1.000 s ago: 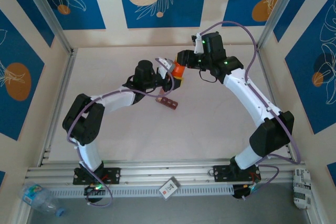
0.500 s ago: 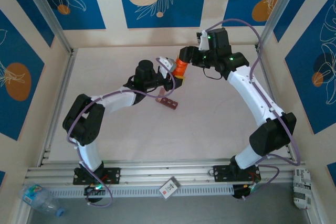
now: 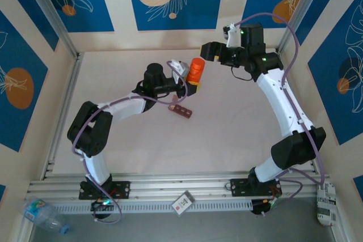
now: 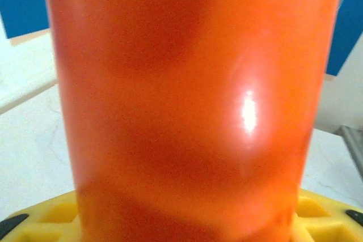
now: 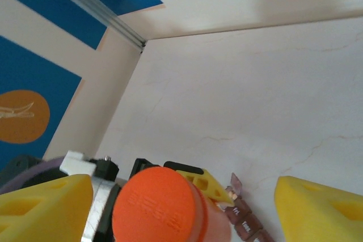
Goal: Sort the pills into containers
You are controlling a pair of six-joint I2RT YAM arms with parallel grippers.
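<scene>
An orange bottle (image 3: 196, 69) with an orange cap (image 5: 161, 208) stands upright, and my left gripper (image 3: 190, 81) is shut on its body. In the left wrist view the bottle (image 4: 193, 100) fills the frame above the yellow fingers (image 4: 51, 216). My right gripper (image 3: 211, 51) hangs open just right of the bottle and apart from it; its yellow fingertips (image 5: 42, 208) stand wide either side of the cap. The containers (image 3: 181, 110), a dark reddish-brown strip, lie on the table below the bottle, with the end lid (image 5: 236, 184) raised. The pills are hidden.
The pale table (image 3: 227, 134) is walled by blue patterned panels, with an aluminium rail (image 3: 62, 106) along its left side. A small card (image 3: 182, 202) and a plastic bottle (image 3: 42, 213) lie off the table's near edge.
My right gripper has opened, let go of the top of the orange bottle and drawn back up and to the right. The left arm and the bottle have stayed put.
</scene>
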